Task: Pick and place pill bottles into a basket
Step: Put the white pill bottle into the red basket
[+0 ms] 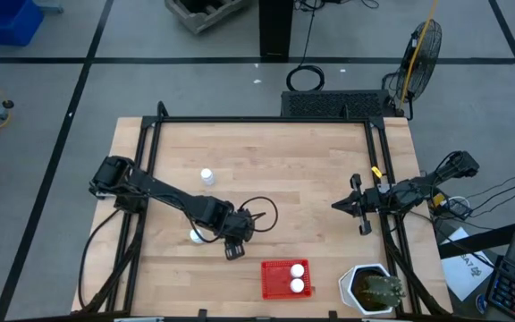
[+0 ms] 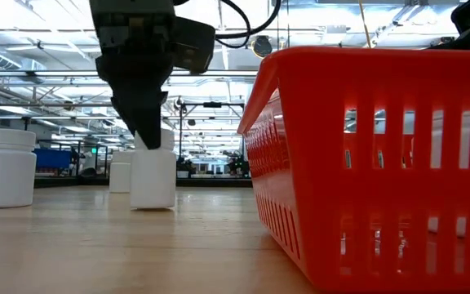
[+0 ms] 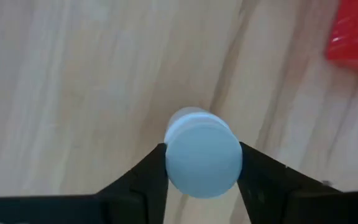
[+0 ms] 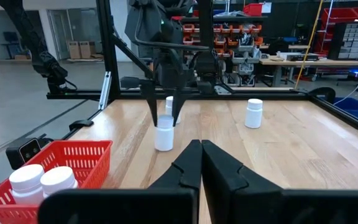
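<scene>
My left gripper [image 1: 233, 243] stands near the table's front middle, fingers pointing down around one white pill bottle [image 3: 202, 154]. That bottle stands upright on the wood [image 2: 153, 175] and is hidden under the gripper in the high view. A second bottle [image 1: 195, 236] stands just left of the gripper, and a third [image 1: 206, 176] stands farther back. Two bottles [image 1: 298, 276] lie in the red basket [image 1: 273, 279]. My right gripper [image 1: 345, 205] is shut and empty at the table's right side. My left gripper pinches the bottle's white cap [image 3: 169, 163] between its two fingers, one finger [image 3: 148, 177] on each side. The fingers come from above, pointing down. The bottle stands upright with its base on the table [image 2: 153, 206].
A white pot with a green plant [image 1: 371, 288] stands at the front right corner, right of the basket. A black frame [image 1: 257, 120] runs along the table's far edge and both sides. Bare wood lies in the table's middle and back.
</scene>
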Action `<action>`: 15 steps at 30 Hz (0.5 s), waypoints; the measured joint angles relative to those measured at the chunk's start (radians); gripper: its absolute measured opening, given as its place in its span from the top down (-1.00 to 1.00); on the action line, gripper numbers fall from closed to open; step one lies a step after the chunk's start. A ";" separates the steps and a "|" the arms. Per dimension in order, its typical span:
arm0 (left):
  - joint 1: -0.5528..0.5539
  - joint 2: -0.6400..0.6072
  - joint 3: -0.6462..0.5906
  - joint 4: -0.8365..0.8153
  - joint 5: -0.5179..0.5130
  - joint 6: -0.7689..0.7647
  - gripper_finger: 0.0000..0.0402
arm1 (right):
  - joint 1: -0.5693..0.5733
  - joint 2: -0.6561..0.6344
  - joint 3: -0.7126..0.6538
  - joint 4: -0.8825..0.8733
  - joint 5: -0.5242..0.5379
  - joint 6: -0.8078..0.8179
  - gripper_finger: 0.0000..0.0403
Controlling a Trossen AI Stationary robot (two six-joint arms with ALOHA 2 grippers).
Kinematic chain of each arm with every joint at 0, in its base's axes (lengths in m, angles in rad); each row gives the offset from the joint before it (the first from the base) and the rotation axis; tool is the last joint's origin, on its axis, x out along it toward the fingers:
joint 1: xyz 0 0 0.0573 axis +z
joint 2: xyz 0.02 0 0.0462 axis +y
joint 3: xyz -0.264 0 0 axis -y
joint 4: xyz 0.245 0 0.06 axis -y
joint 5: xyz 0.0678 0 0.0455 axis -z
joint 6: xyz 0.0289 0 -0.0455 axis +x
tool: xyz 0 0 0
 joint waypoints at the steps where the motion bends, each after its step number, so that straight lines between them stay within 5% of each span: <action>1: 0.000 0.000 0.000 0.007 0.011 -0.004 0.20 | 0.000 0.000 0.000 0.000 0.000 0.000 0.99; 15: -0.012 -0.031 0.001 0.181 0.113 0.014 0.12 | 0.000 0.000 0.000 0.000 0.000 0.000 0.98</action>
